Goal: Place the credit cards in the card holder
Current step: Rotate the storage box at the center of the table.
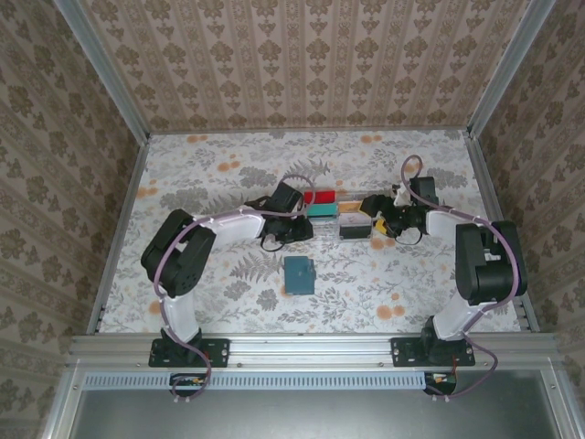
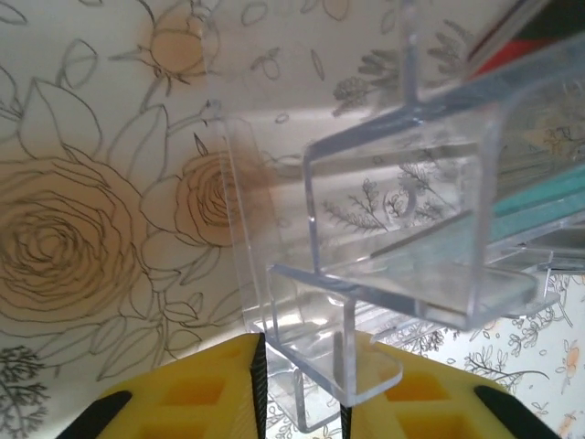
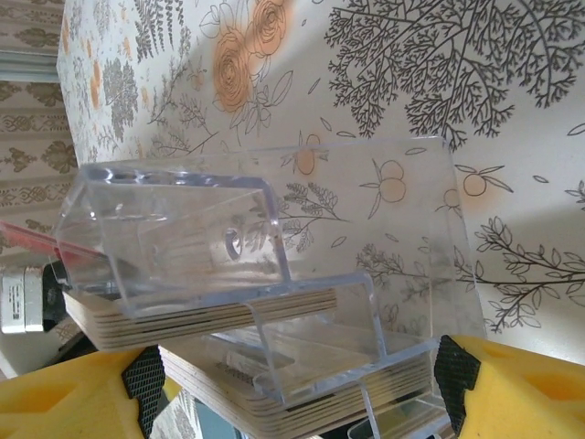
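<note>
plastic cards [image 1: 321, 203], judged stiff and slippery, are stood in a clear rack [image 2: 402, 201] on the bench [image 1: 228, 293]; a top edge is best pinched. the holder [image 1: 298, 274] is laid apart, toward the near edge. left tool [image 2: 302, 389] is closing on the rack; right tool [image 3: 292, 384] is spread apart.
</note>
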